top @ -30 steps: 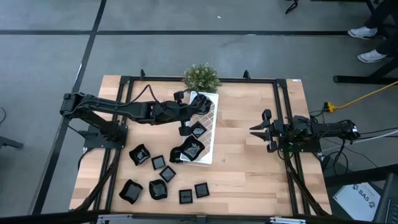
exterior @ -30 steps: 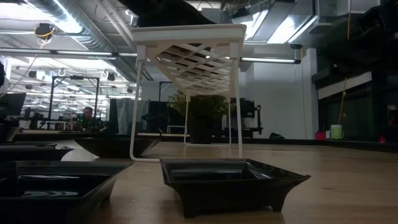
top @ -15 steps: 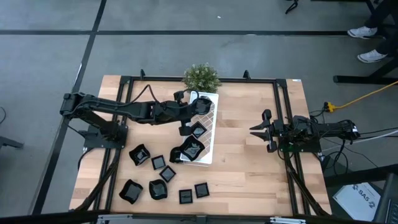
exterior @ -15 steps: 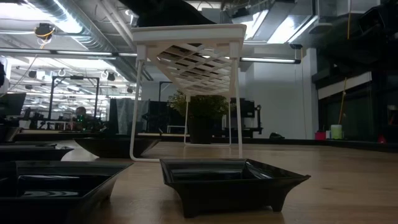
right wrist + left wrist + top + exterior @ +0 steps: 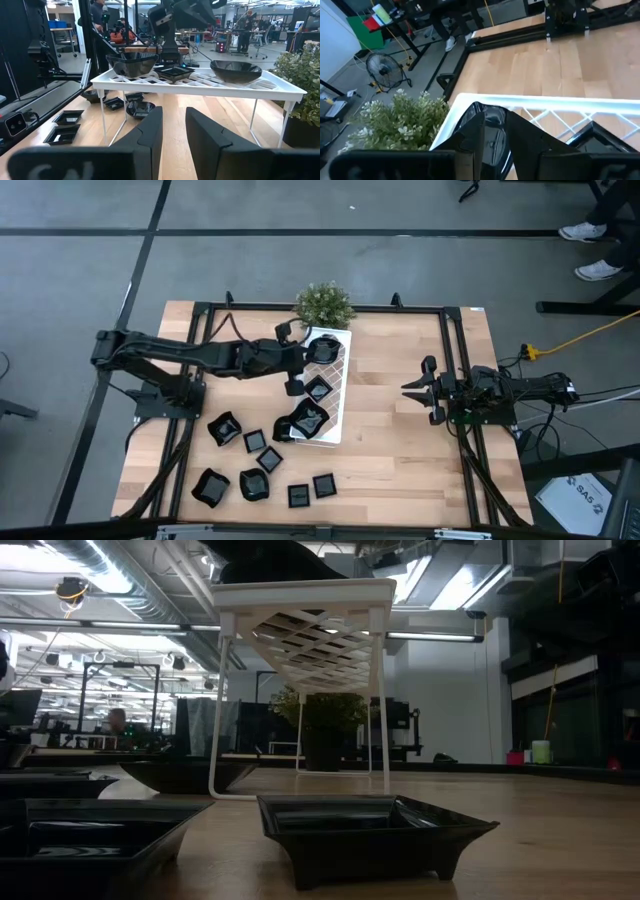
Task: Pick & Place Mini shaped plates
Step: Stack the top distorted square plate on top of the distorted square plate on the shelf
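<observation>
A white lattice tray [image 5: 338, 402] on thin legs stands mid-table. Three black mini plates rest on it: a round one [image 5: 322, 345] at the far end, a square one [image 5: 318, 390] in the middle, and a larger one [image 5: 305, 420] at the near end. Several more plates [image 5: 250, 470] lie on the wood near the left front. My left gripper [image 5: 306, 360] hovers open at the tray's far left edge, and the round plate [image 5: 487, 127] shows just beyond its fingers. My right gripper [image 5: 425, 390] waits open at the table's right side, facing the tray [image 5: 200, 80].
A small green potted plant [image 5: 323, 304] stands just behind the tray's far end. A black frame rail [image 5: 450, 350] runs around the table. Bare wood lies between the tray and the right arm. In the low view a square plate [image 5: 370, 830] sits close in front.
My left gripper has risen slightly at the tray's far end. The round plate stays on the tray.
</observation>
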